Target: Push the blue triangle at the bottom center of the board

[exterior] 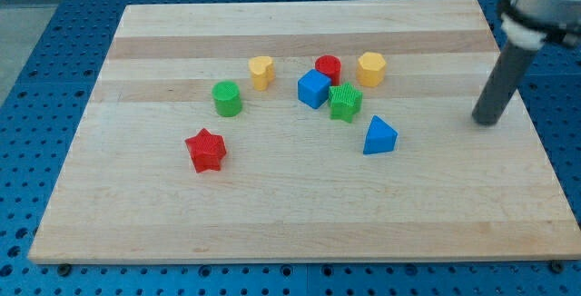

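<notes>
The blue triangle (379,136) lies on the wooden board (300,214), a little right of the middle. My tip (487,120) touches the board near the right edge, well to the right of the blue triangle and slightly above it in the view. Nothing lies between the tip and the triangle.
Above and left of the triangle are a green star (345,102), a blue cube (313,88), a red cylinder (328,67), a yellow hexagon (370,68) and a yellow block (261,72). A green cylinder (227,98) and a red star (205,149) lie further left.
</notes>
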